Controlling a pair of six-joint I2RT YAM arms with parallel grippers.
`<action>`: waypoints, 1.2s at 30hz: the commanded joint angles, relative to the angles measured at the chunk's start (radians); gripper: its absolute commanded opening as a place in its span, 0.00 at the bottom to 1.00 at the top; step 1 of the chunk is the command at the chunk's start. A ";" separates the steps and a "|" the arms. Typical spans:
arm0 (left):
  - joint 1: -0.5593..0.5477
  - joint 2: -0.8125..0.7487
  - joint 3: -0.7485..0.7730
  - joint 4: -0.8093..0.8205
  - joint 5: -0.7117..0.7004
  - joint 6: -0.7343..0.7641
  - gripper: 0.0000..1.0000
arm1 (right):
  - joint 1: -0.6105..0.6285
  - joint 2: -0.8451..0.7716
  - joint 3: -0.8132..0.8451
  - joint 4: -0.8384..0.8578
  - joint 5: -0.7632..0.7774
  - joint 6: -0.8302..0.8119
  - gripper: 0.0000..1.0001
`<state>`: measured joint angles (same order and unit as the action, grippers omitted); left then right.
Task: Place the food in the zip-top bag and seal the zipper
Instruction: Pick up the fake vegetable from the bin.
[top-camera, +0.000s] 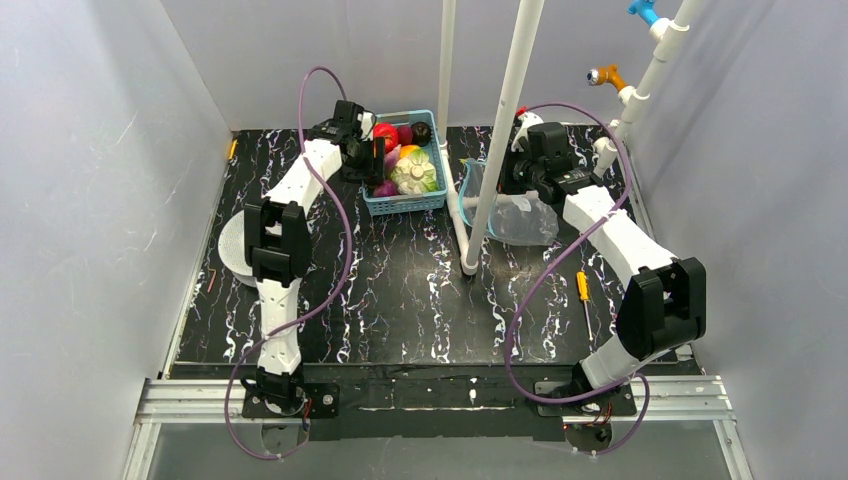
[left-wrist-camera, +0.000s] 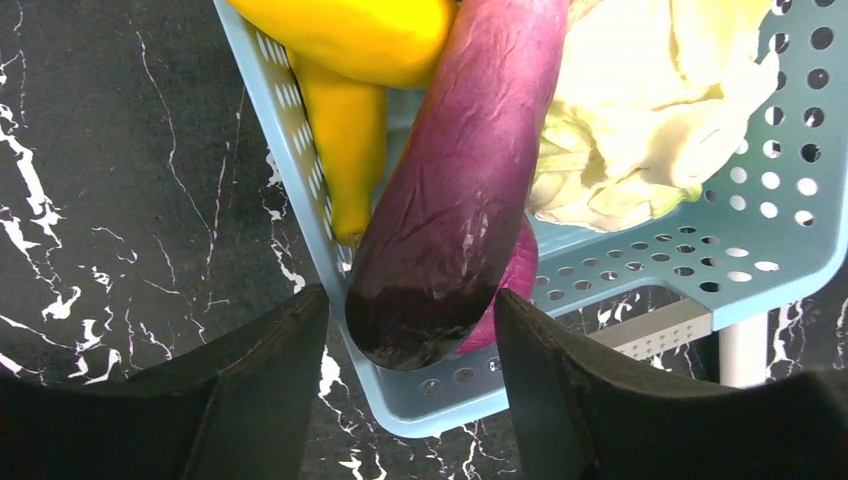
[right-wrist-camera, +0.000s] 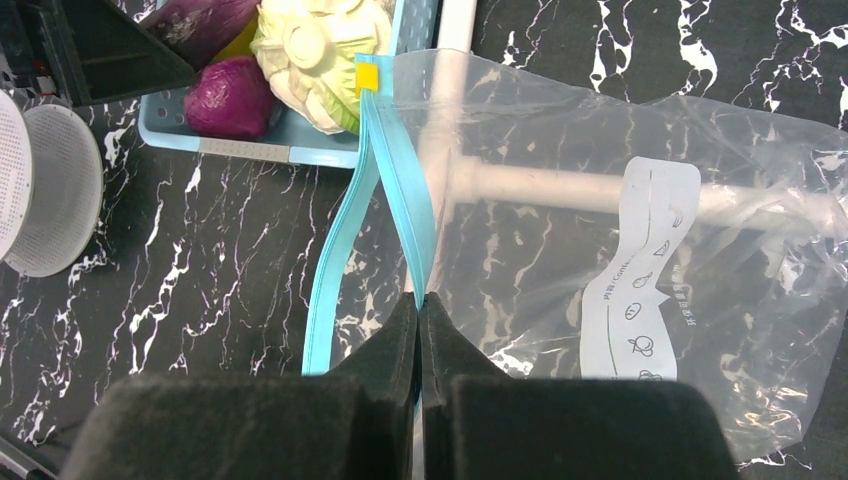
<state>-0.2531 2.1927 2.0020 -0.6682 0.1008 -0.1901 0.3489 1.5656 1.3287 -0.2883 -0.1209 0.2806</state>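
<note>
In the left wrist view a long purple eggplant (left-wrist-camera: 460, 180) leans over the near corner of the light-blue basket (left-wrist-camera: 780, 260), beside a yellow banana (left-wrist-camera: 350, 140). My left gripper (left-wrist-camera: 410, 297) is open and straddles the eggplant's dark lower end, with a thin gap at the left finger. A red apple (top-camera: 386, 133) lies at the back of the basket. The clear zip-top bag (right-wrist-camera: 600, 230) hangs partly lifted to the right of the basket. Its teal zipper (right-wrist-camera: 395, 190) is parted into two strips. My right gripper (right-wrist-camera: 420, 298) is shut on the right strip.
A white-green cabbage (left-wrist-camera: 640, 110) and a round purple piece (right-wrist-camera: 228, 95) fill the basket. White pipes (top-camera: 500, 130) stand between basket and bag, one running under the bag. A white disc (top-camera: 235, 250) and a red hex key (top-camera: 213, 278) lie left, a yellow screwdriver (top-camera: 583, 290) right.
</note>
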 joint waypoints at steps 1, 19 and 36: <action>-0.023 -0.099 -0.030 0.037 -0.032 0.020 0.58 | 0.000 0.004 0.052 0.028 -0.022 -0.007 0.01; -0.056 -0.068 0.104 -0.023 -0.107 0.089 0.81 | -0.001 0.004 0.050 0.030 -0.041 -0.006 0.01; -0.214 0.029 0.194 0.044 -0.288 0.310 0.86 | -0.002 0.021 0.058 0.025 -0.047 -0.009 0.01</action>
<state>-0.4088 2.1998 2.1663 -0.6295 -0.0331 -0.0013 0.3489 1.5876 1.3396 -0.2885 -0.1577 0.2810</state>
